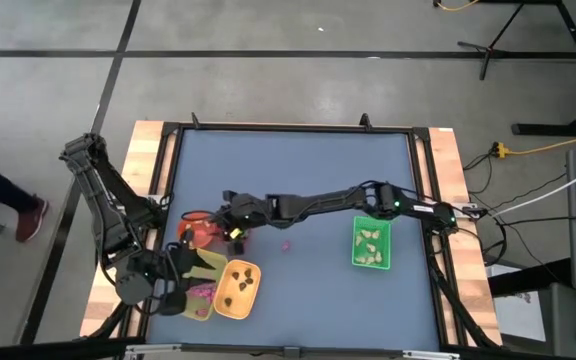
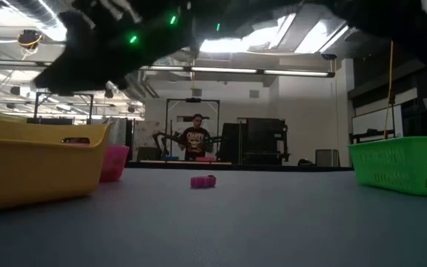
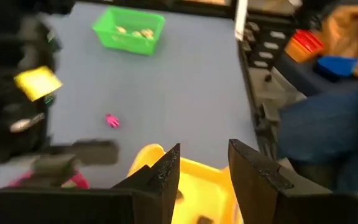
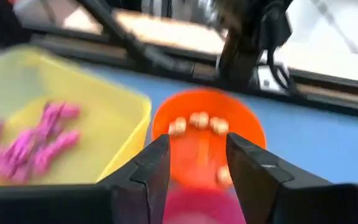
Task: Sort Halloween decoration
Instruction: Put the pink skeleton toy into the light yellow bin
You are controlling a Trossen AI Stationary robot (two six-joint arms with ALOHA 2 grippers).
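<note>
High view: my right gripper [image 1: 230,226] reaches across to the left side of the table and sits just right of the orange bowl, over the pink bowl, which it mostly covers. In the right wrist view my fingers [image 4: 153,167] stand parted with nothing between them; below the gap are the orange bowl with a few cream-white trinkets [image 4: 197,122] in it and a pink rim cut off by the frame edge. Beside it, a yellow tray [image 4: 114,102] holds blurred magenta trinkets [image 4: 33,143]; can't count them. My left gripper [image 1: 168,290] waits at the near-left corner, over the trays; in its wrist view the fingers [image 3: 166,177] are apart and empty, above another yellow tray [image 3: 201,186] cut off at the frame edge. That tray [image 1: 236,290] holds dark brown trinkets [image 1: 243,277], too small to make out. One magenta trinket [image 1: 286,244] lies loose on the mat near mid-table, clear of every container. The green tray [image 1: 372,243] on the right holds pale pieces [image 1: 370,240], shapes unreadable. Low view: arms are just a dark blur overhead; a person [image 2: 196,141] stands far behind.
</note>
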